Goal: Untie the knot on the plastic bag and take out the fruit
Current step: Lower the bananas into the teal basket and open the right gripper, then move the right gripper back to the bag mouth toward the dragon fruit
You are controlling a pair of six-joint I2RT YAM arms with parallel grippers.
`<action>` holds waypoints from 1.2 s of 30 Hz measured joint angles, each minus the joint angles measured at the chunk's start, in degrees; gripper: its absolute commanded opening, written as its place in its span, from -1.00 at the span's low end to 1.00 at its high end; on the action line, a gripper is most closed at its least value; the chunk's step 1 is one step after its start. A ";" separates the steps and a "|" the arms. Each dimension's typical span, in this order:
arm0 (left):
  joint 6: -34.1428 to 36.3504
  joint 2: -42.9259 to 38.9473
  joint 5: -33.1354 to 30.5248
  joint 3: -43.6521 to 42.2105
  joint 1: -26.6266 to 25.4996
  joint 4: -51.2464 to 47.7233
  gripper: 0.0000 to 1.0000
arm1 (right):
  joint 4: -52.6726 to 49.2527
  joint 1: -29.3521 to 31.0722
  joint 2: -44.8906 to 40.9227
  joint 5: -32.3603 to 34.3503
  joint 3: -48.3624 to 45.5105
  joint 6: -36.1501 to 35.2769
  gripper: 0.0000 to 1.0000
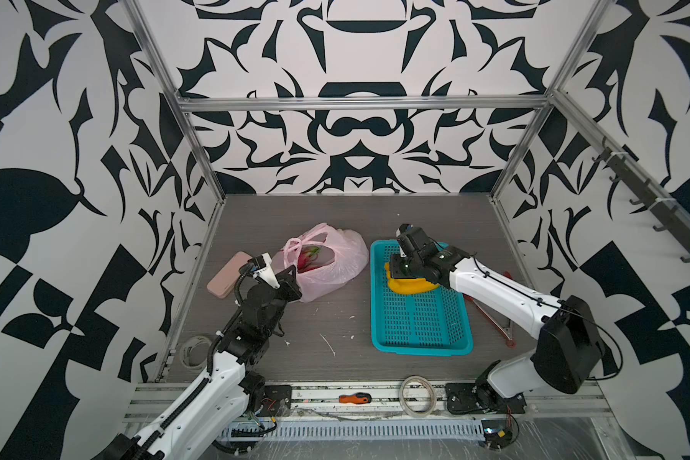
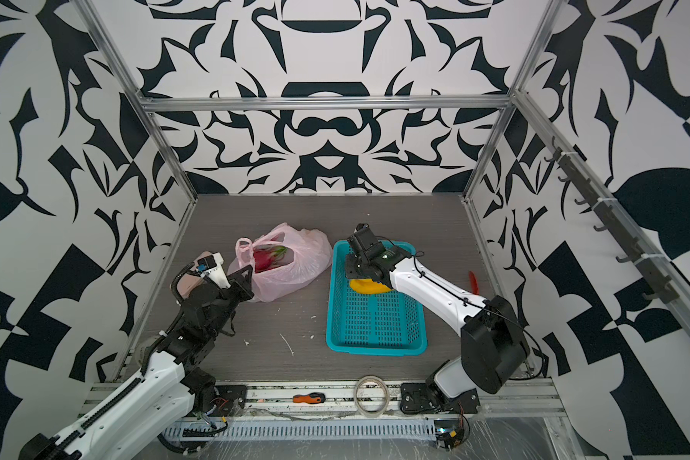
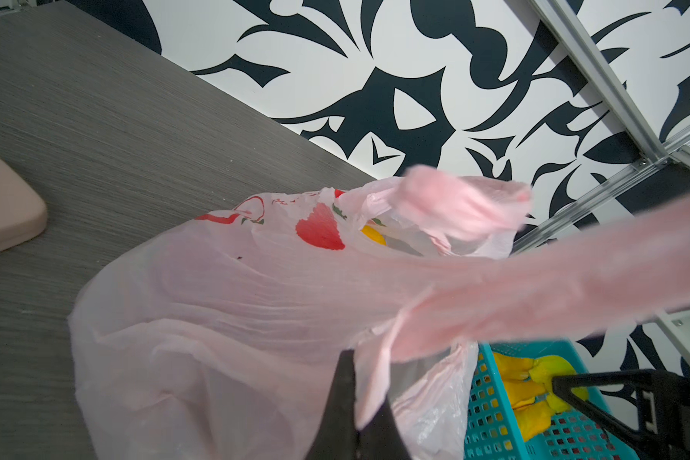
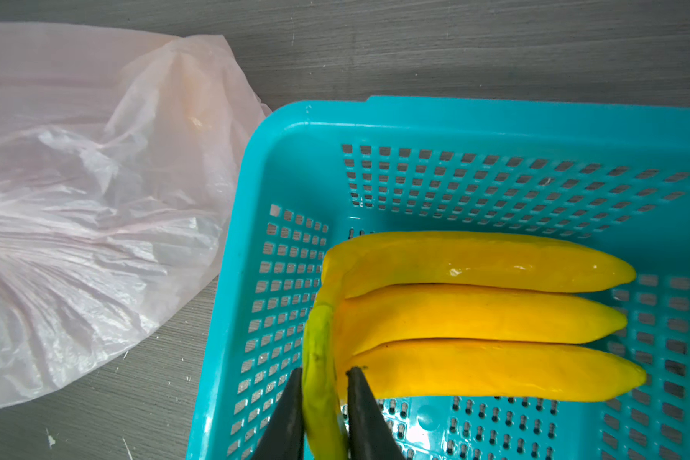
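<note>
A thin, translucent pale-pink plastic bag (image 1: 327, 267) (image 2: 291, 267) is seen lying on the grey wood-grain tabletop (image 1: 335, 215), left of centre in both top views. Its mouth is turned towards the left arm. Through the opening a magenta dragon fruit with green-tipped scales (image 1: 307, 257) (image 2: 267, 257) is seen inside. One pale-pink loop handle (image 1: 291, 249) is raised beside the mouth. In the left wrist view a red printed mark (image 3: 319, 231) is shown on the bag's side.

The left hand (image 1: 295, 284) (image 3: 359, 390) is placed at the near edge of the bag. It is closed, with a fold of the pink film pinched between its dark fingers.

Just to the right of the bag, a teal perforated plastic basket (image 1: 423, 350) (image 4: 455, 119) is set on the tabletop. A yellow bunch of three bananas (image 4: 475, 314) (image 1: 409, 284) is laid in its far half, on the basket floor. The right hand (image 4: 323, 372) (image 1: 399, 275) is lowered over the bunch. Its two fingers are set narrowly apart on either side of the green stem. Whether the stem is clamped or merely straddled cannot be told.

A flat, rounded dusty-pink case (image 1: 230, 275) is found left of the bag, behind the left arm. An orange-handled screwdriver (image 1: 354, 398) and a clear tape roll (image 1: 417, 396) are laid on the front rail
</note>
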 measured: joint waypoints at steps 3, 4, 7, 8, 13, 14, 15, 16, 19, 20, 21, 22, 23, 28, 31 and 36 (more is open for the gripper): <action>0.07 -0.37 0.00 0.00 0.00 -0.39 -1.00 | 0.39 0.00 0.35 -0.04 -0.04 0.00 -0.55; 0.09 -0.52 0.00 0.00 0.00 -0.50 -1.00 | 0.55 0.00 0.48 -0.04 -0.04 0.02 -0.55; 0.33 -0.83 0.00 0.00 0.00 -0.90 -1.00 | 0.81 0.00 0.70 -0.04 -0.04 0.09 -0.53; 0.44 -0.87 0.00 0.00 0.00 -1.09 -1.00 | 0.83 0.00 0.70 -0.04 -0.04 0.17 -0.50; 0.83 -1.36 0.20 0.00 0.00 -3.04 -1.00 | 2.01 0.00 0.70 -0.42 -0.55 0.59 -0.30; 0.92 -1.64 0.28 0.00 0.00 -3.41 -1.00 | 2.16 0.00 0.70 -0.57 -0.63 0.70 -0.24; 1.03 -1.92 0.44 0.00 0.00 -3.72 -1.00 | 2.38 0.00 0.70 -0.68 -0.70 0.76 -0.21; 1.09 -2.34 0.50 0.00 0.00 -4.02 -1.00 | 2.64 0.00 0.70 -0.87 -0.79 0.85 -0.17; 1.14 -3.50 0.87 0.00 0.00 -4.70 -1.00 | 3.10 0.00 0.70 -1.40 -0.79 0.94 -0.12; 1.14 -3.82 1.03 0.00 0.00 -4.96 -1.00 | 3.15 0.00 0.70 -1.55 -0.79 0.90 -0.11; 1.14 -4.00 1.07 0.00 0.00 -5.11 -1.00 | 3.15 0.02 0.70 -1.62 -0.79 0.90 -0.10; 1.16 -4.11 1.22 0.00 0.00 -5.33 -1.00 | 3.15 0.11 0.70 -1.70 -0.79 0.83 -0.09; 1.14 -4.15 1.31 0.00 0.00 -5.53 -1.00 | 3.15 0.28 0.68 -1.70 -0.79 0.79 -0.09; 1.05 -4.28 1.90 -0.02 0.00 -6.21 -1.00 | 3.13 1.36 -0.11 -1.53 -0.76 0.74 -0.07; 0.85 -4.46 2.32 -0.37 0.00 -6.29 -1.00 | 2.75 2.40 -1.01 -1.20 -0.31 0.46 -0.06; 0.44 -4.46 2.86 -0.94 0.00 -6.40 -1.00 | 1.88 4.33 -2.19 -0.02 1.79 -0.37 -0.06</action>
